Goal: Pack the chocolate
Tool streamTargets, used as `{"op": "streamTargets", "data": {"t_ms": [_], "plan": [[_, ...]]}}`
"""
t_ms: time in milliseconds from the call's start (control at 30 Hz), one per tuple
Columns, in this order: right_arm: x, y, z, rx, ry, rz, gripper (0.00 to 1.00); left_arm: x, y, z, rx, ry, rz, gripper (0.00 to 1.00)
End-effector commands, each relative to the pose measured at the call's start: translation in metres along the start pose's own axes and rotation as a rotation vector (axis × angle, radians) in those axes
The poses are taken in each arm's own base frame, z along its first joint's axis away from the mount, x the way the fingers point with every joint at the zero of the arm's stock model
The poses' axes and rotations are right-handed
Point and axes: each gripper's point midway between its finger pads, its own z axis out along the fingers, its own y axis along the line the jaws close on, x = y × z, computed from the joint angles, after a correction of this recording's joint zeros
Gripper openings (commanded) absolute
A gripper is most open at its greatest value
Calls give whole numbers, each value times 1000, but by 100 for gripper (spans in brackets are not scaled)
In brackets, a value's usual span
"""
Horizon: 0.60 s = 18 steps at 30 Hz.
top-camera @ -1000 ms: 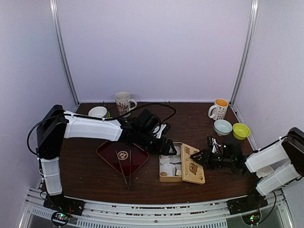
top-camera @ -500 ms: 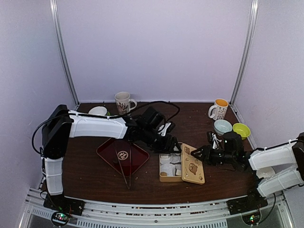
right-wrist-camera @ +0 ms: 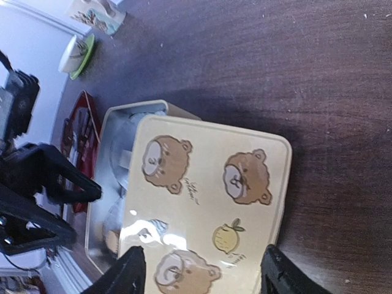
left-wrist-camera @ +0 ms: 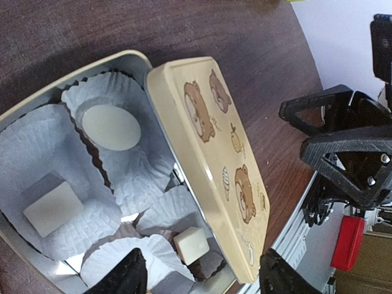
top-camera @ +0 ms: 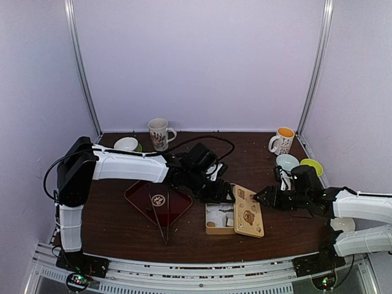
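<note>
Chocolate [left-wrist-camera: 54, 207]: pieces sit in paper liners [left-wrist-camera: 131, 177] inside tin [left-wrist-camera: 104, 61]. Lid [left-wrist-camera: 214, 153]: askew, overlapping tin's right side. Left hand [left-wrist-camera: 202, 278], right hand [right-wrist-camera: 202, 272]: both open, empty. Next, likely: square lid over tin, press evenly.

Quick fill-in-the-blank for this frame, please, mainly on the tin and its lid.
1. The lid is printed with cartoon ____ and a lemon.
2. The chocolate sits in white paper ____ inside the tin.
3. The tray to the left of the tin is coloured ____.
Missing words: bears; liners; red.
</note>
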Motion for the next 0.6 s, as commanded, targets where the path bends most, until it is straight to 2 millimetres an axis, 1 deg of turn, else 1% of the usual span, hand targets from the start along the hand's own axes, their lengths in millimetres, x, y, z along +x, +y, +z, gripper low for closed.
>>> {"op": "streamTargets", "data": {"t_ms": [0,100,167,433,567], "plan": [[15,-31,-4,128,39,-5,70,-9,-10,-3,2,-30,21,65],[23,-36,-3,131,54,17,78,-7,-10,1,0,-24,15,65],[28,-37,-1,117,66,32,79,-6,-12,4,1,-22,13,65],[46,-29,18,5,131,117,77,-5,-12,15,23,-15,-7,61],[48,-19,26,-68,140,165,73,-5,-15,19,37,-7,-8,58]]}}
